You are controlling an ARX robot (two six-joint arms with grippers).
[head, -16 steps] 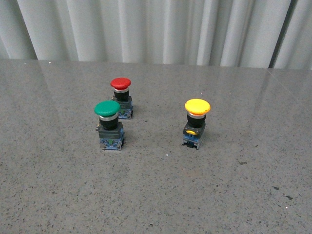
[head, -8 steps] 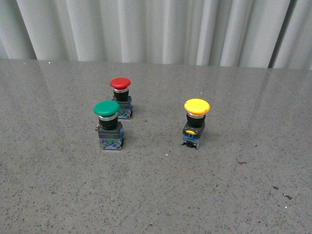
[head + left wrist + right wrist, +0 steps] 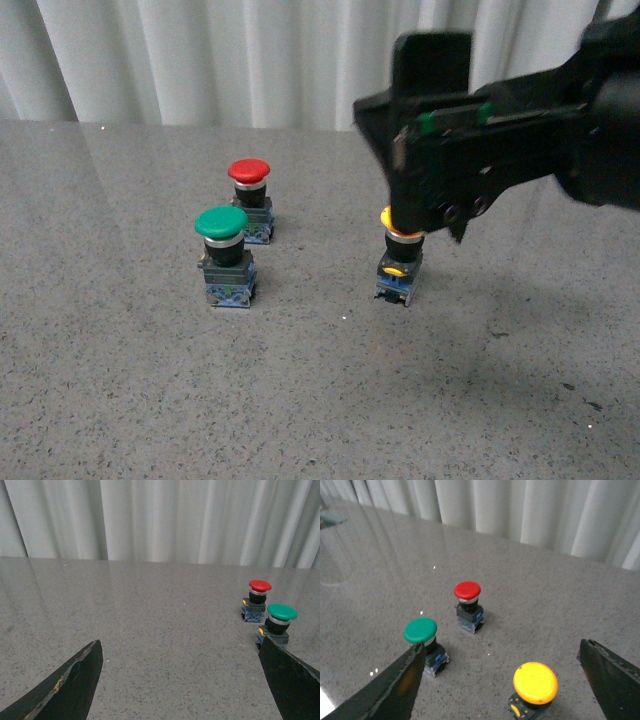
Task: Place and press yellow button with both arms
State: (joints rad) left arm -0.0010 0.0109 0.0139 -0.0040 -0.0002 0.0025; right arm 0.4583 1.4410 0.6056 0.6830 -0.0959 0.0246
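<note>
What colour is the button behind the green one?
Red button, clearest in the right wrist view.

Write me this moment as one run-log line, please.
right arm: jaws open, poised over yellow button, not gripping | left arm: jaws open, holding nothing | green button, red button: upright

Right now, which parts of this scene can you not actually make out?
- Front view: most of the cap of the yellow button is hidden behind the right tool, so contact cannot be judged from there.
- Right wrist view: the base of the yellow button is cut off by the picture's edge.
- Left wrist view: the base of the green button is hidden behind the left tool.
</note>
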